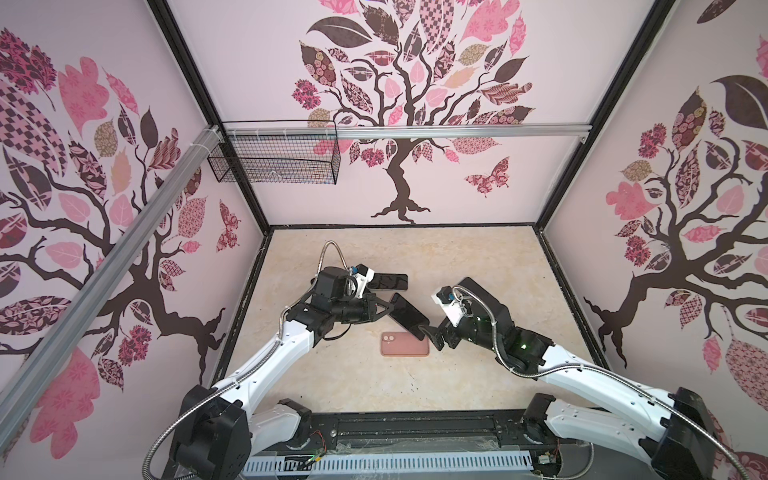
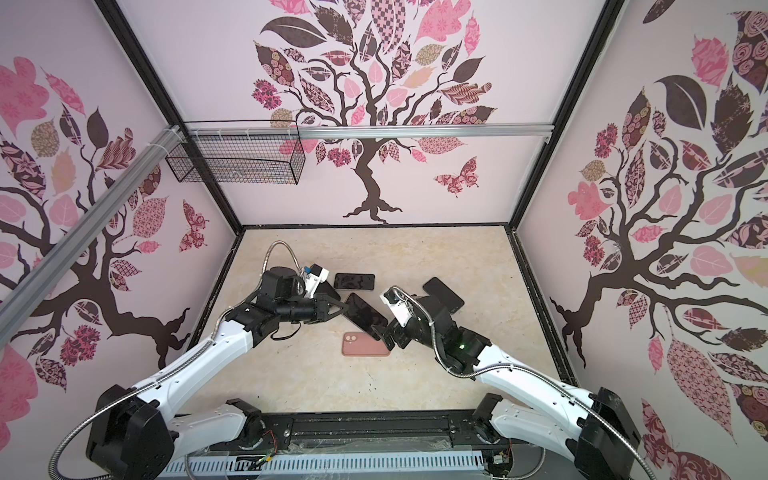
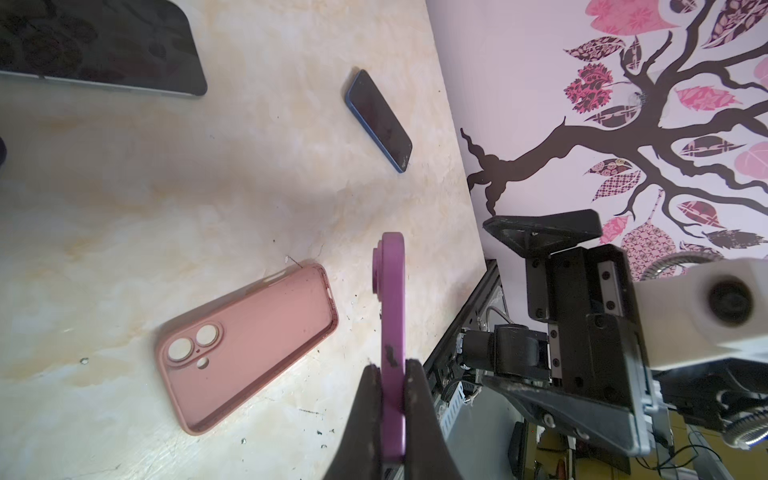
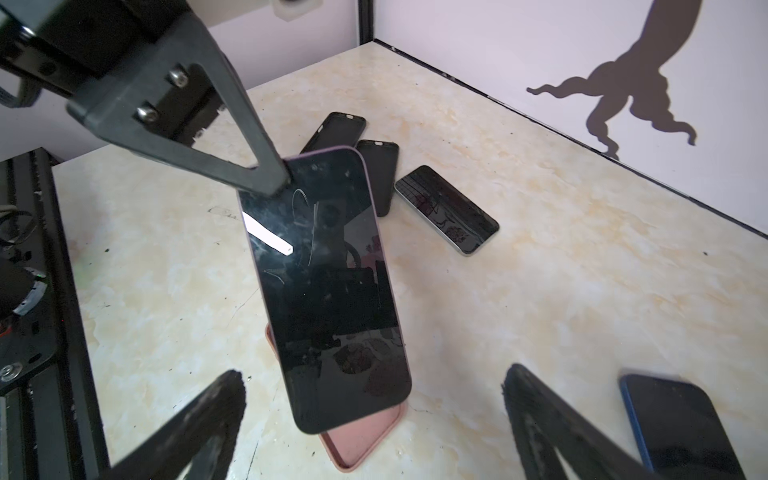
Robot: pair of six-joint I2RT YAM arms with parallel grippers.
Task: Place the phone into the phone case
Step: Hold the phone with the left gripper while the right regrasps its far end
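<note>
**Phone held tilted over its pink case, ready for placing**

The left gripper (image 1: 388, 306) is clenched on one short end of a purple-backed phone (image 1: 409, 313) and holds it off the table (image 1: 478, 270), tilted, with its dark screen facing the right arm. In the left wrist view the phone appears edge-on, and its camera bump sits at the end away from the fingers. The right gripper (image 4: 374, 376) is released. Its two fingers are spread wide on either side of the phone's lower end and do not touch it.

Directly below lies the pink phone case (image 1: 405, 344), flat on the table with its open side up and its camera cut-out toward the left arm. The phone's lower end hangs just over the case's other end; whether they touch cannot be told.

Around them on the table lie a blue phone (image 3: 378, 120), a dark phone (image 4: 446, 210) and two black cases (image 4: 336, 129).

The step in hand looks like lining the phone up over the case. The next move calls for laying it flat, back downward, edges square with the rim, then pressing it in. The phone's camera end appears nearest the case's plain end, so it may need turning first.
</note>
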